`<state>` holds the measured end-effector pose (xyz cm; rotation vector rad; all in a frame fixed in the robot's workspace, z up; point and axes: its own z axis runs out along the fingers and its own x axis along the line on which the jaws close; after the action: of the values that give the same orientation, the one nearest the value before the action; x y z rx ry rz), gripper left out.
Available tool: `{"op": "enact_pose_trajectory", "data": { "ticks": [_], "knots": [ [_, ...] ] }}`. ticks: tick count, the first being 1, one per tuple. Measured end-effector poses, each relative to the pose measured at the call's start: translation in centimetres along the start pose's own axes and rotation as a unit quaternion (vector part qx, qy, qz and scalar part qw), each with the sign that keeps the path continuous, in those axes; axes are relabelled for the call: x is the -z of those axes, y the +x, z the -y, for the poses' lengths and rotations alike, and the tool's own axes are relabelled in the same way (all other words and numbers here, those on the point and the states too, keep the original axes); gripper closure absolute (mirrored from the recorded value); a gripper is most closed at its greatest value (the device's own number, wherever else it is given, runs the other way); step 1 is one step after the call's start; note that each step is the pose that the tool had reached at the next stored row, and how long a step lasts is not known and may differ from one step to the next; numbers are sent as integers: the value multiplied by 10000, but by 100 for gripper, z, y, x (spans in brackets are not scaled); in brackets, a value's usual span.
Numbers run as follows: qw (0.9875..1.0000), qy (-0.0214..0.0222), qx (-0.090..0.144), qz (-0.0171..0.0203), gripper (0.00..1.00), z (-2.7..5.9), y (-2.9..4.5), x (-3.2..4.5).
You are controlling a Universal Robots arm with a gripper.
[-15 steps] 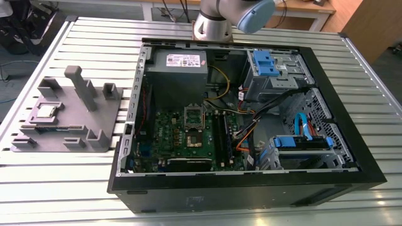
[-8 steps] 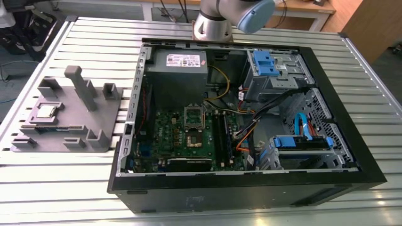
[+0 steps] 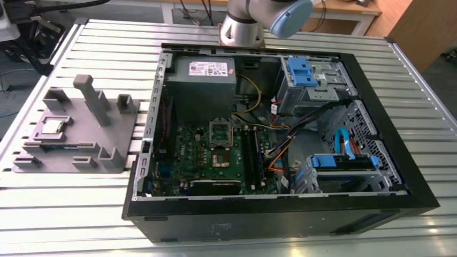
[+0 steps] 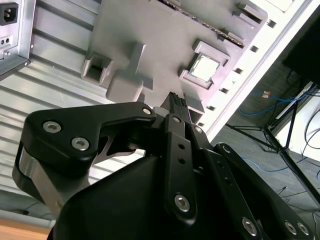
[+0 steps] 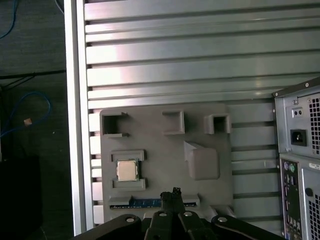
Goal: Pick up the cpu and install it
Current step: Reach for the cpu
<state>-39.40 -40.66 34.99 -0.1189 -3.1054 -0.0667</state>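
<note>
The cpu (image 3: pixel 52 126) lay flat in a square pocket of the grey plastic tray (image 3: pixel 117 136), shiny side up, with low walls around it. The tray sat on the slatted metal table (image 3: pixel 71 214), on the exterior view's left of the open computer case (image 3: pixel 286 217) and just beside it. Upright blocks and a tall post stood on the tray near the chip. A thin green and blue strip, perhaps a memory stick though it was hard to make out, lay in a slot along the tray edge next to the cpu pocket.

Inside the case the green main board (image 3: pixel 246 160) lay flat, with the silver socket frame (image 3: pixel 220 134) near its middle. A grey power supply (image 3: pixel 207 69) sat at the far end, and blue drive brackets stood on the exterior view's right.

The arm (image 3: pixel 246 24) reached in from the far edge of the table, with its claw at the exterior view's upper left.

In both wrist views the claw (image 5: pixel 173 193) hung over the tray, well above it, and held nothing. Its two black fingers (image 4: pixel 174 102) met at the tips, so it looked fully closed. In the first wrist view the tips sat over the tray edge near the green strip, with the cpu off to one side of them and apart from them. Nothing touched the chip.
</note>
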Motion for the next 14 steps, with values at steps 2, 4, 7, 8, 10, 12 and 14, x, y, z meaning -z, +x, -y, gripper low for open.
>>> {"op": "enact_pose_trajectory", "data": {
  "ticks": [2, 4, 7, 8, 10, 12, 14],
  "knots": [
    [10000, -1, 0, 5, 89, 3, 27, -18],
    [10000, -1, 0, 10, 89, 6, 58, -36],
    [10000, -2, 1, 18, 89, 11, 101, -69],
    [10000, -3, 1, 20, 89, 13, 113, -86],
    [10000, -3, 1, 22, 89, 18, 129, -120],
    [10000, -2, 1, 23, 89, 22, 143, -154],
    [10000, -1, 1, 24, 89, 27, 166, -184]
  ]
}}
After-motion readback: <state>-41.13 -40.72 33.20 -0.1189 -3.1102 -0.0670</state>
